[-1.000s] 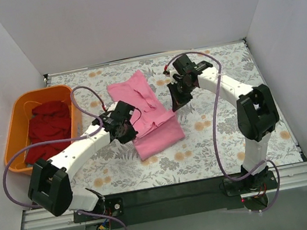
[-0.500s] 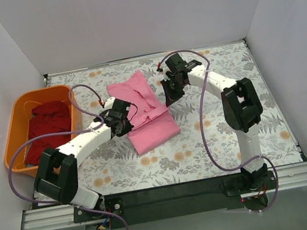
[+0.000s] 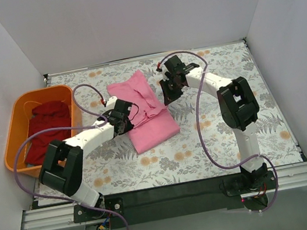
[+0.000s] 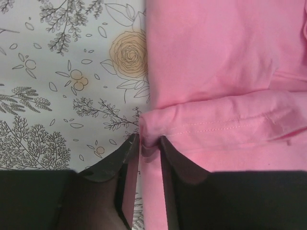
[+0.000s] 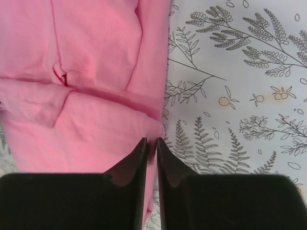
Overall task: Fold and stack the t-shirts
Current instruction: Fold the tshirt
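Where the floral table [image 3: 269,101] meets the left wall, at its 9 o'clock side, an orange basket [image 3: 14,135] holds the red shirts [image 3: 49,123] in a loose heap, well apart from the work at the middle. White walls close the table at 9, 12 and 3 o'clock. Purple cables [image 3: 199,120] loop off both arms, and the left arm's crosses above the basket. Both forearms reach in from 6 o'clock, and in the top view their wrists hide the spots where the fingers meet the cloth.

The pink shirt [image 3: 155,129] lies near the table's centre, folded into a long strip running from 11 o'clock to 5 o'clock. Its 5 o'clock half is smooth and nearly square. Its 11 o'clock half is rumpled, with overlapping flaps.

The left claw [image 4: 149,140] sits at the strip's 9 o'clock edge, the right claw [image 5: 151,140] at its 2 o'clock edge. Only the wrist views show the tips. On the left, the jaws stand a narrow gap apart, with the bunched corner of a stitched fold in that gap; whether they press it I cannot tell. On the right, the jaws leave a thin slit, their tips at the rounded end of a fold that lies against the table; whether any cloth is pinched there I cannot tell. The wrist views also show the hem stitching, which is lost from above.
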### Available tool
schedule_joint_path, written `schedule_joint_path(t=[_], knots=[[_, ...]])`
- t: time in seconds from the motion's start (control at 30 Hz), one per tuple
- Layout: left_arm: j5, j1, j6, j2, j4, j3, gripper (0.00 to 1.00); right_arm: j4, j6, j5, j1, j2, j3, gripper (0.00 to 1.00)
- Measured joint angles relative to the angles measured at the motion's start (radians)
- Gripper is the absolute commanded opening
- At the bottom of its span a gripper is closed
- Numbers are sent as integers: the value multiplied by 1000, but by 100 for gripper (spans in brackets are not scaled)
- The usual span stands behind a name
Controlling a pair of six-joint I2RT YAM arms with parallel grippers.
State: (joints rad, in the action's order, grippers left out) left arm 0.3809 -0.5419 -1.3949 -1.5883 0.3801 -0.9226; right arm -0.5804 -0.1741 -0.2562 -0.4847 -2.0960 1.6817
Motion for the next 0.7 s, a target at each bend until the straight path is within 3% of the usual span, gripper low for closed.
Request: schedule_joint_path(t=[0.07, 0.23, 0.47, 0.7], knots=[[13, 2, 5, -3, 0, 0, 40, 11, -6, 8, 0, -7, -5, 23], [40, 6, 19, 10, 3, 0, 57, 60, -6, 25, 1, 4, -50, 27], [50, -8, 26, 171, 35, 0, 66, 135, -6, 58, -27, 176, -225, 29], [18, -63, -19, 335, 48, 80, 77, 278, -7, 59, -169, 304, -364, 29]])
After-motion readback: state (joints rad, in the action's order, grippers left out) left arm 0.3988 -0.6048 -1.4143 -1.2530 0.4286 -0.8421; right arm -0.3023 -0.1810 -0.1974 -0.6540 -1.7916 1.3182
